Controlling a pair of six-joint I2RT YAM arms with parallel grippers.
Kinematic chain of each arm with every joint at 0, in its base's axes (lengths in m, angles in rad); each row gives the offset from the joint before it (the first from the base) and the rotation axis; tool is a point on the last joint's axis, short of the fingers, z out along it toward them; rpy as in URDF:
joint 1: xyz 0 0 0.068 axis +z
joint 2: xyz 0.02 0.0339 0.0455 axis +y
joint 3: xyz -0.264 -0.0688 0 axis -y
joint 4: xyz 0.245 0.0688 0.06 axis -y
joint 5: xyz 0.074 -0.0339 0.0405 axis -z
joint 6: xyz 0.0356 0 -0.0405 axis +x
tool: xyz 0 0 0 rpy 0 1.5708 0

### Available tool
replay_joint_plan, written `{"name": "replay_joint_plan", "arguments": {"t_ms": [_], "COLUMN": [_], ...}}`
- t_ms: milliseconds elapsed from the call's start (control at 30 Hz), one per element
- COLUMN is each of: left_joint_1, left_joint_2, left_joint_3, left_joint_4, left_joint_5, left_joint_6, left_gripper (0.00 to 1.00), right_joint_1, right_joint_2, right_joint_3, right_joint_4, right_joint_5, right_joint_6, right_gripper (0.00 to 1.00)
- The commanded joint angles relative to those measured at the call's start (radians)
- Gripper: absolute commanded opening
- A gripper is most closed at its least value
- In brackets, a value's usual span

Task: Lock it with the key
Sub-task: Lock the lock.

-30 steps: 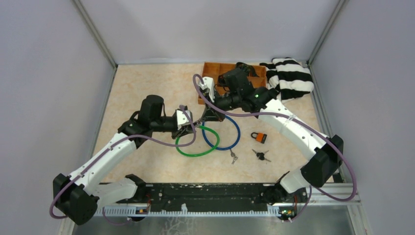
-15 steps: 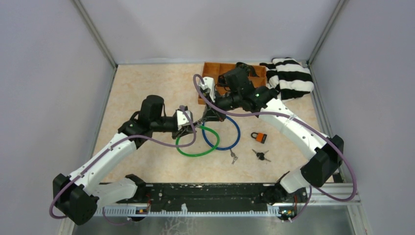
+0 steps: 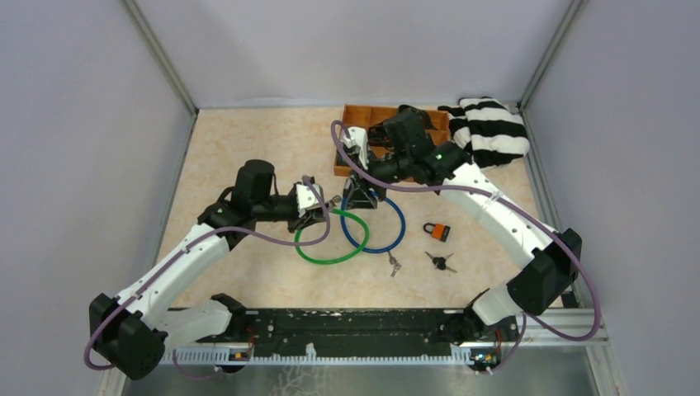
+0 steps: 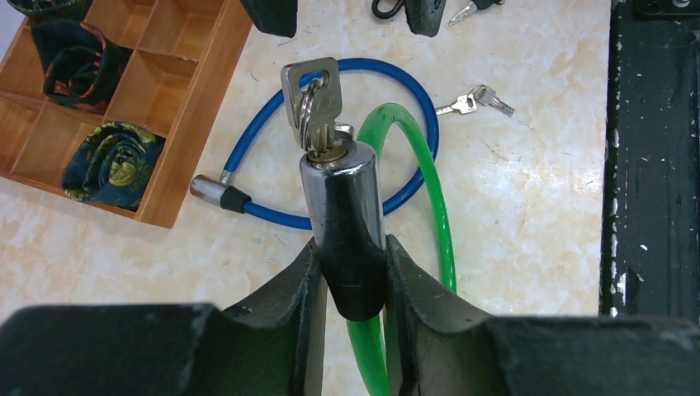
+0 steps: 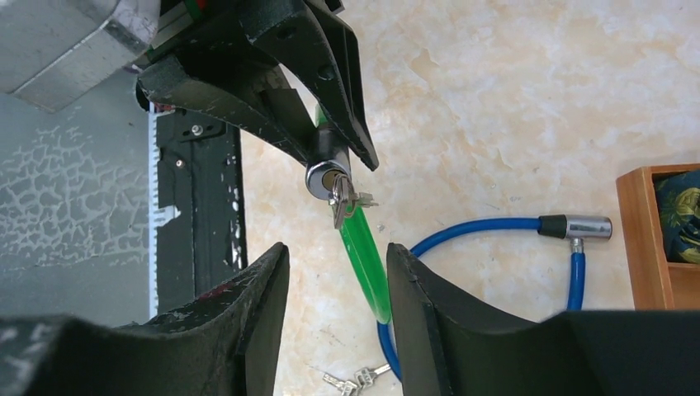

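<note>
Mid-table, above green cable (image 4: 429, 206): lock barrel (image 4: 342, 206) clamped in left gripper (image 4: 351, 247), held clear of table (image 3: 248, 148). Key (image 4: 311, 87) seated in barrel end. Whether it is turned, cannot tell, so locking is probably unfinished or unchecked. Right gripper (image 5: 337, 252) has jaws apart, empty, just short of key. Left arm (image 3: 177, 268) stretched forward and low, wrist level. Right arm (image 3: 503, 219) arched in from right side, wrist aimed back at barrel.

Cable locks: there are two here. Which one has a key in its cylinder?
The green cable lock: the left gripper clamps its chrome cylinder, key inserted. The blue cable lock lies ungripped on the table.
</note>
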Motion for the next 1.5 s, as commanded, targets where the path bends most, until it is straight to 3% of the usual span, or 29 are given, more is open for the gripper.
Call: {"name": "replay_joint_plan", "arguments": {"t_ms": [0, 233, 500, 667, 1467], "left_joint_1": [0.0, 0.001, 0.001, 0.001, 0.001], "left_joint_2": [-0.004, -0.005, -0.006, -0.006, -0.009], "left_joint_3": [-0.016, -0.012, -0.013, -0.015, -0.014], "left_joint_4": [-0.036, -0.04, -0.04, -0.04, -0.048], "left_joint_5": [-0.006, 0.001, 0.002, 0.004, 0.011], "left_joint_6": [0.002, 0.002, 0.003, 0.004, 0.006], "left_gripper": [0.0, 0.0, 0.0, 0.0, 0.0], "right_joint_1": [0.025, 0.045, 0.059, 0.066, 0.073], "right_joint_2": [-0.001, 0.038, 0.055, 0.063, 0.08], "right_joint_3": [0.061, 0.09, 0.105, 0.113, 0.108], "right_joint_4": [0.047, 0.057, 0.057, 0.058, 0.001], "right_joint_5": [-0.007, -0.006, -0.013, -0.011, -0.004], "right_joint_6": [0.009, 0.007, -0.008, -0.016, -0.191], "right_gripper": [0.47, 0.39, 0.16, 0.11, 0.1]}}
